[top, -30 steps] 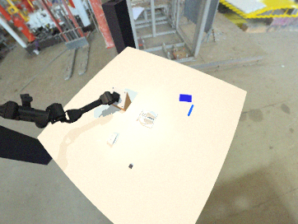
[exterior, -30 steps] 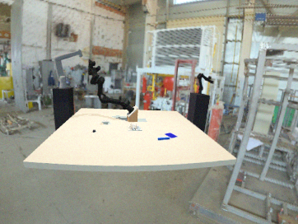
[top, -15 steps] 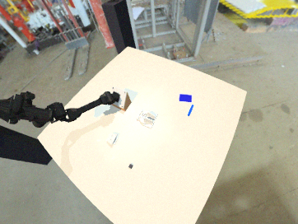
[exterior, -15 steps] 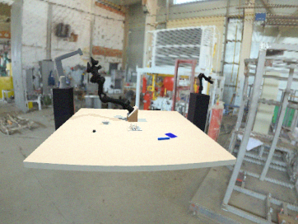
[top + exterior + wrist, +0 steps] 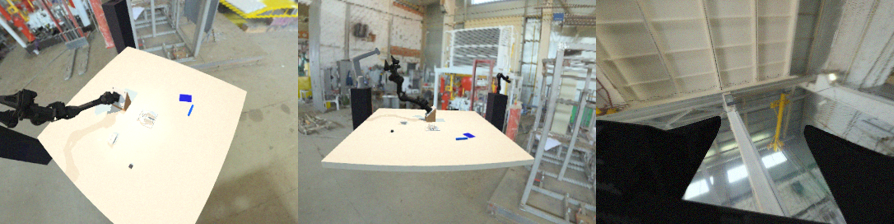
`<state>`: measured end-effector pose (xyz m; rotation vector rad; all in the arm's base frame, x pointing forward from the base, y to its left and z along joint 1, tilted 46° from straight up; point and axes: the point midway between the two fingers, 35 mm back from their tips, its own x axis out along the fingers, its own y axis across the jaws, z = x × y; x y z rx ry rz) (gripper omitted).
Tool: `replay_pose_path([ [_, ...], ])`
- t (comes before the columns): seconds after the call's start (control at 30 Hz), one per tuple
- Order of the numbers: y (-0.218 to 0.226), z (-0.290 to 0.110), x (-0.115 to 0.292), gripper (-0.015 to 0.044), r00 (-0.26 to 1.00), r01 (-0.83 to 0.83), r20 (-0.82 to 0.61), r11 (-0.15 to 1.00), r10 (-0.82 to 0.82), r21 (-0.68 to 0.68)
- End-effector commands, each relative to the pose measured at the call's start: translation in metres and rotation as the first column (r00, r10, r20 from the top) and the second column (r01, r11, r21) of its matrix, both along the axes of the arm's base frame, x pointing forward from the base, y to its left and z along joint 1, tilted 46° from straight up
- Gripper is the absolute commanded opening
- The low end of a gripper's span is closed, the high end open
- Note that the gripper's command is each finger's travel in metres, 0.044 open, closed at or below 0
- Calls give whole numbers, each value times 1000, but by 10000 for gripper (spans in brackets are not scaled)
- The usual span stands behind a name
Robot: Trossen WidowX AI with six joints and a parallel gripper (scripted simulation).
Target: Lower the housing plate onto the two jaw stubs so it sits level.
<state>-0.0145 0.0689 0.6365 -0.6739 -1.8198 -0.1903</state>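
My gripper (image 5: 2,109) (image 5: 388,60) (image 5: 761,124) is open and empty. It is raised high and well away from the table's objects, and its wrist view shows the building's roof and walls. A small pale assembly (image 5: 147,119) (image 5: 432,128) lies near the middle of the table, with light and greyish parts on it. It is too small and washed out to tell the housing plate, jaws, pins and stubs apart, or whether the plate sits level and closed. A small pale piece (image 5: 113,138) (image 5: 403,123) lies apart from it.
A brown block (image 5: 127,102) (image 5: 430,118) stands at the arm's lower end. A blue block (image 5: 185,98) (image 5: 469,135) and a blue bar (image 5: 190,110) (image 5: 461,138) lie to one side. A small dark cube (image 5: 131,165) (image 5: 392,131) lies on the other side.
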Motion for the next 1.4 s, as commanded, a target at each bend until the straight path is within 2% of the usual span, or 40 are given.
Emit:
replay_pose_path([
  [0.0,6,-1,13,440,996,-39,-76,999,37,-24],
  [0.67,29,-11,71,440,882,-241,-428,969,196,-53],
  [1.37,39,-37,135,440,610,-372,-727,924,315,88],
])
